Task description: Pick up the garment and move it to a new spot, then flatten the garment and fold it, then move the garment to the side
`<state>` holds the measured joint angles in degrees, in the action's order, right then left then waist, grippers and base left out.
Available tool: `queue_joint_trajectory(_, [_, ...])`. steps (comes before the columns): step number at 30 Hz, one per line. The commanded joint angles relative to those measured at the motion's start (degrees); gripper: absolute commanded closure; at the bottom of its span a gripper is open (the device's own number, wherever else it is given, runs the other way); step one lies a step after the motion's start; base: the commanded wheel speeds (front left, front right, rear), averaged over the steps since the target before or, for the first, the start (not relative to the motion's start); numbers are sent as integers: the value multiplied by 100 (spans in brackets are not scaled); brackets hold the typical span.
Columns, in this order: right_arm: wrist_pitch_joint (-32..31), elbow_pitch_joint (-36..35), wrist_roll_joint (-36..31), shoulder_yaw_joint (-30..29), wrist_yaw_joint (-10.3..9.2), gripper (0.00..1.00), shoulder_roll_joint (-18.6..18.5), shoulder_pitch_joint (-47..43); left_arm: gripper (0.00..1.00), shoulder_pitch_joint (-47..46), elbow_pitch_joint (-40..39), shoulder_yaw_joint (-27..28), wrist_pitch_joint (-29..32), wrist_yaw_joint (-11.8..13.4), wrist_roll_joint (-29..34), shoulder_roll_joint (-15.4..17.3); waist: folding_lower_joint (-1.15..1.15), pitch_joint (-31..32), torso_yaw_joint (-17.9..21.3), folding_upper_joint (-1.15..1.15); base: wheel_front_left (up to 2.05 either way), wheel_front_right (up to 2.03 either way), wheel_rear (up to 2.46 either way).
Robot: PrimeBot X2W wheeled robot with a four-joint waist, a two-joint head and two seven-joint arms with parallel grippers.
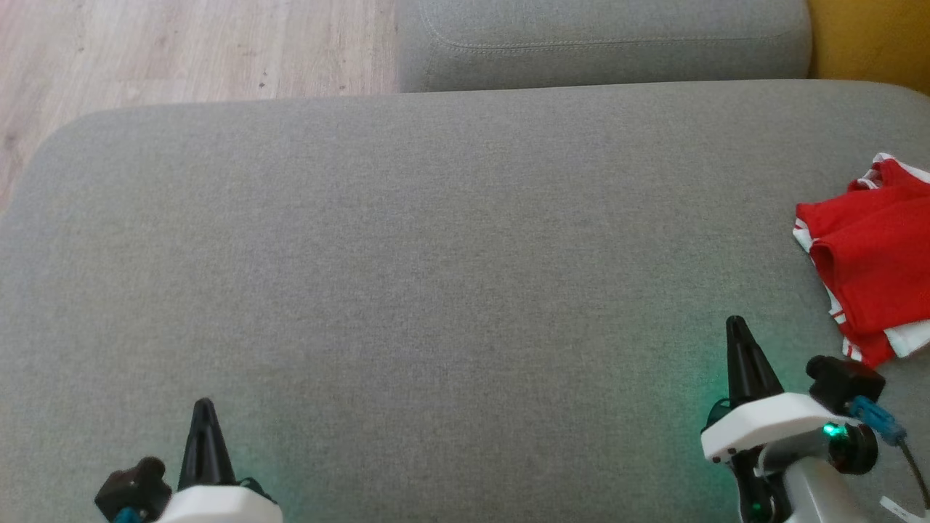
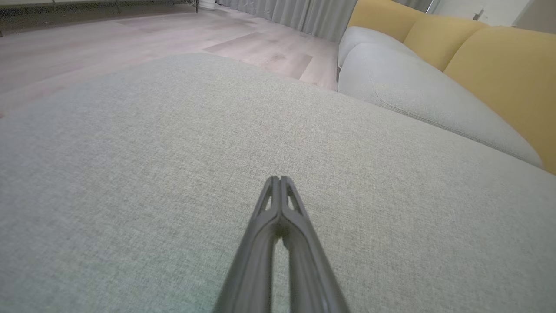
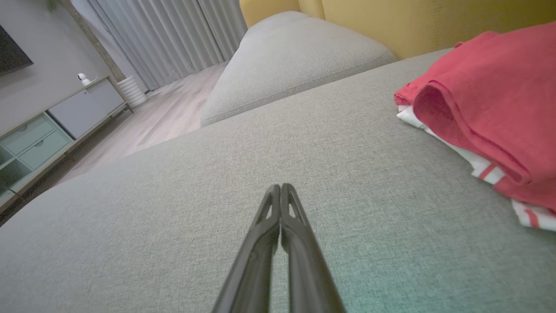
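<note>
The garment is red with white trim and lies folded in layers at the right edge of the grey sofa cushion; the right wrist view shows the garment at the right, partly cut off. My right gripper is shut with nothing in it, low over the cushion, to the left of and nearer than the garment. In its own wrist view the right gripper has its tips pressed together. My left gripper is shut and empty at the lower left, far from the garment, its tips together in the left wrist view.
A second grey cushion adjoins at the back, with a yellow backrest beyond it. Wooden floor lies past the cushion's far left edge. A low cabinet and curtains stand further off.
</note>
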<state>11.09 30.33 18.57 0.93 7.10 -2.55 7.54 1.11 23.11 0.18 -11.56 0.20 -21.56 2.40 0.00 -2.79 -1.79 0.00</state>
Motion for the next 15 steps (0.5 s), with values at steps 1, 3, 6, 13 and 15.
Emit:
queue_joint_trajectory(1, [-32,-233,190,-34,6,100,-14,185,100,-243,-214,97,41,-42,-172,18,0,4,2,0,0,0,0])
queue_joint_trajectory(3, [-64,-261,327,-47,7,100,-15,178,100,-251,-229,106,74,-56,-304,18,0,8,6,0,0,0,0])
queue_joint_trajectory(6, [-112,-302,532,-67,8,100,-15,168,100,-264,-250,120,123,-77,-501,19,0,16,11,0,0,0,0])
queue_joint_trajectory(13, [-227,-396,1011,-114,10,100,-17,146,100,-295,-297,155,240,-125,-961,21,0,33,22,0,0,0,0])
queue_joint_trajectory(15, [-260,-422,1148,-127,11,100,-17,140,100,-305,-310,165,274,-139,-1093,22,0,38,26,0,0,0,0])
